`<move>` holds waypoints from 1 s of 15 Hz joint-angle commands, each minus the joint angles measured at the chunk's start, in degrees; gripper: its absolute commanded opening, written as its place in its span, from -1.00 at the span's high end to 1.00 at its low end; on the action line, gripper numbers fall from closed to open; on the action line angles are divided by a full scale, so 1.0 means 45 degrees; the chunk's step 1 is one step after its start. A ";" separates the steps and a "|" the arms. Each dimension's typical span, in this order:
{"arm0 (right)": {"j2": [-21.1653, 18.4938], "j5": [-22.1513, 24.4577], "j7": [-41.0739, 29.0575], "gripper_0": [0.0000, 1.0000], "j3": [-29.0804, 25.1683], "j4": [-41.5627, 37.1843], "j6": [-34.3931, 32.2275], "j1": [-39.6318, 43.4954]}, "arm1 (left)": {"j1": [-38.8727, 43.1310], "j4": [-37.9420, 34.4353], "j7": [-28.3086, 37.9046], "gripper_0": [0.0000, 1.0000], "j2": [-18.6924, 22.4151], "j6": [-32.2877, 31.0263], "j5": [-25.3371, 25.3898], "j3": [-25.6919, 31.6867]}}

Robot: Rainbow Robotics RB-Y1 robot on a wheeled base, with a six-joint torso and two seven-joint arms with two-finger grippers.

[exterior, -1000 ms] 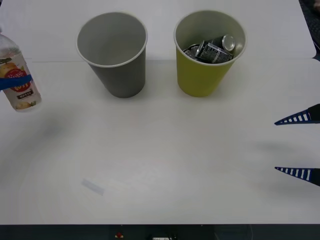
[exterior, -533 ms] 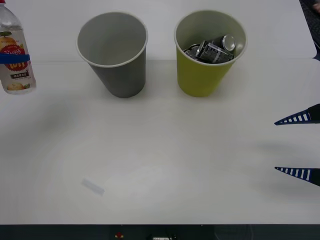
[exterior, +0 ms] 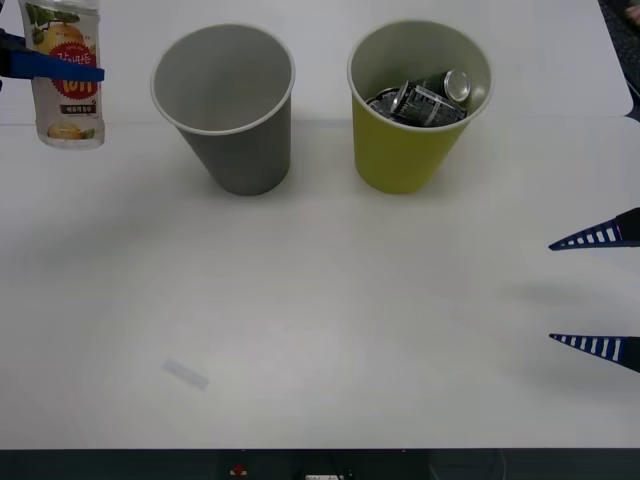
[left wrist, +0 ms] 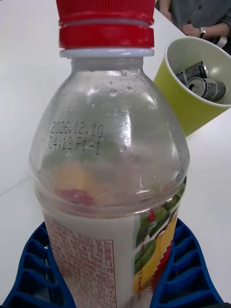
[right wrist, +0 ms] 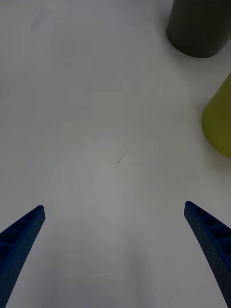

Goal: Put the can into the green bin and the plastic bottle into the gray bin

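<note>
The left end effector (exterior: 40, 66) is clamped on the small clear red-capped plastic bottle (exterior: 68, 75), lifted upright at the table's (exterior: 320, 300) far left, beside the plain gray tapered bin (exterior: 228, 105). The yellow-green bin (exterior: 410, 150) holds cans. The right end effector (exterior: 598, 292) hovers, fingers apart.

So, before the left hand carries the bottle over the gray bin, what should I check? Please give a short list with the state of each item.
1. Grip: left hand shut around the plastic bottle, blue fingers on both sides of the label: ok.
2. Bottle off the table and upright: ok.
3. Red cap on: ok.
4. Gray bin upright, opening free, nothing visible inside: ok.
5. Cans already in the green bin: ok.
6. Right hand open, off to the robot's right, far from both bins: ok.
</note>
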 commanded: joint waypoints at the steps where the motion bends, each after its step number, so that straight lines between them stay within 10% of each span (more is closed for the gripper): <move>1: 0.0000 0.0000 0.0000 -1.00 0.0000 0.0000 0.0000 0.0000 | -0.1407 0.0001 0.0924 1.00 -0.0047 0.0002 -0.0523 -0.1161; 15: 0.0000 0.0000 0.0000 -1.00 0.0000 0.0000 0.0000 0.0000 | -0.6173 0.2384 0.1861 1.00 -0.3679 0.0099 -0.5991 -0.4579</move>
